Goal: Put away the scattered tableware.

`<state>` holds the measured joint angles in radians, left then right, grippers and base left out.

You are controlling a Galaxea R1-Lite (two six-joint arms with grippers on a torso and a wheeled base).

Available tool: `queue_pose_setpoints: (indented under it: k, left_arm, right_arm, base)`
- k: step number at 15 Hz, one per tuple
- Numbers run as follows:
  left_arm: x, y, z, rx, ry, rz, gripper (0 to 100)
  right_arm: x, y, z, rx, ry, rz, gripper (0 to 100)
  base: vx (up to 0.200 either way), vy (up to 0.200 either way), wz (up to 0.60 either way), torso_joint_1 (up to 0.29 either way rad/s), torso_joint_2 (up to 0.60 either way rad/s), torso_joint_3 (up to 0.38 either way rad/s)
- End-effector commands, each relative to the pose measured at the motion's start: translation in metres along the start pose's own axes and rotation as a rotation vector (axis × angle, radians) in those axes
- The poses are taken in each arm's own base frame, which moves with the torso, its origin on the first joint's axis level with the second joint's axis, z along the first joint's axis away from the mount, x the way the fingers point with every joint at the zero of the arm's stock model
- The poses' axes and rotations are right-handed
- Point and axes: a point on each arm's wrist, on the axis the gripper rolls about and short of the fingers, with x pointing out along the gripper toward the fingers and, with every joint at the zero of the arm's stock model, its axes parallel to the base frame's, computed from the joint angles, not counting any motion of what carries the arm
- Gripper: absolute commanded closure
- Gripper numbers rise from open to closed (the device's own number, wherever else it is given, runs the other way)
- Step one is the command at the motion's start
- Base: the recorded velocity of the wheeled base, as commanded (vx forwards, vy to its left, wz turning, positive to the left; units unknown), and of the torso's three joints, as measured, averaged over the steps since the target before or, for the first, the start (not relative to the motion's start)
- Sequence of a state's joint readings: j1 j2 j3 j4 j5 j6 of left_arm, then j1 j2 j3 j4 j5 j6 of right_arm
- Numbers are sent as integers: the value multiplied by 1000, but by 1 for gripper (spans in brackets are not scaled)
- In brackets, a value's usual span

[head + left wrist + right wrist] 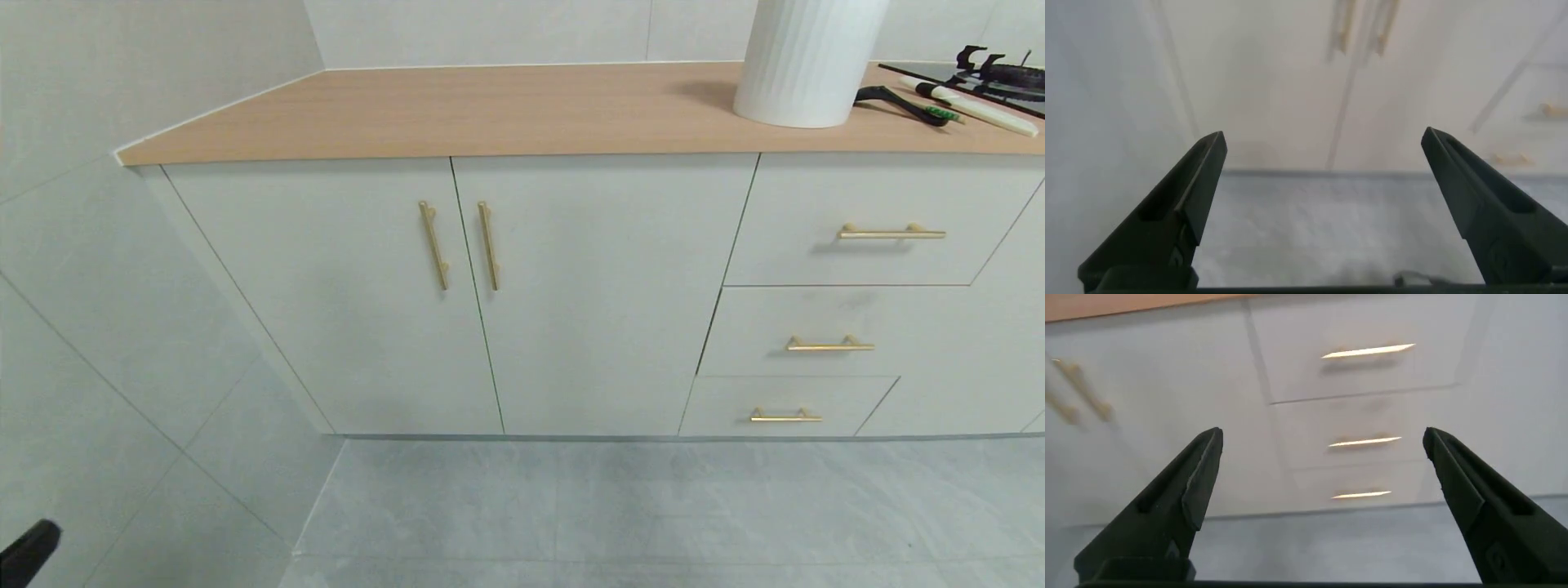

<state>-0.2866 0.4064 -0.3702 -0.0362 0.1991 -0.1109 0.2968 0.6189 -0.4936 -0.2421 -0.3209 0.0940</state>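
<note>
**Tableware lying loose at counter's end**

Tableware [971, 104], one pale-handled utensil among darker ones, is lying at the far right end of the wooden counter [490, 110], just beside a tall white ribbed container [804, 61] that is standing upright. Below, two cupboard doors [571, 310] and three drawers [816, 204] are sitting shut. The left gripper [1321, 137] is hanging low over the floor [653, 506], facing the doors, its fingers spread wide and holding nothing. The right gripper [1321, 434] is facing the drawers, likewise wide open and empty.
</note>
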Motion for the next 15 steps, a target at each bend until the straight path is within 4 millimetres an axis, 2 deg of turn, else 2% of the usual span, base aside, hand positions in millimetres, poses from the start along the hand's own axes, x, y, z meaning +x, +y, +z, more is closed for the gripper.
queue_pose_setpoints:
  k: [1,3,5,8,10,13,15]
  left_arm:
    - [-40,6,-11,1,-164,62,0]
    - [-49,7,-25,23,-157,112,0]
    - [-46,7,-38,30,-122,198,0]
    - [-51,4,-49,61,-153,337,0]
    - [-45,6,-72,109,-117,335,0]
    - [-29,10,-103,132,-77,292,0]
    - [-28,8,-108,120,-45,179,0]
  right_arm:
    - [-87,-24,-20,-128,-167,-124,0]
    - [-109,-23,-36,-206,-179,-218,0]
    - [-121,-20,-47,-248,-207,-294,0]
    - [-117,-23,-56,-310,-184,-367,0]
    - [-105,-26,-78,-307,-124,-376,0]
    - [-82,-31,-128,-296,-69,-355,0]
    - [-80,-30,-140,-253,-12,-235,0]
  base:
    - [0,0,0,0,0,0]
    - [0,0,0,0,0,0]
    - [0,0,0,0,0,0]
    - [0,0,0,0,0,0]
    - [0,0,0,0,0,0]
    - [0,0,0,0,0,0]
    - [0,0,0,0,0,0]
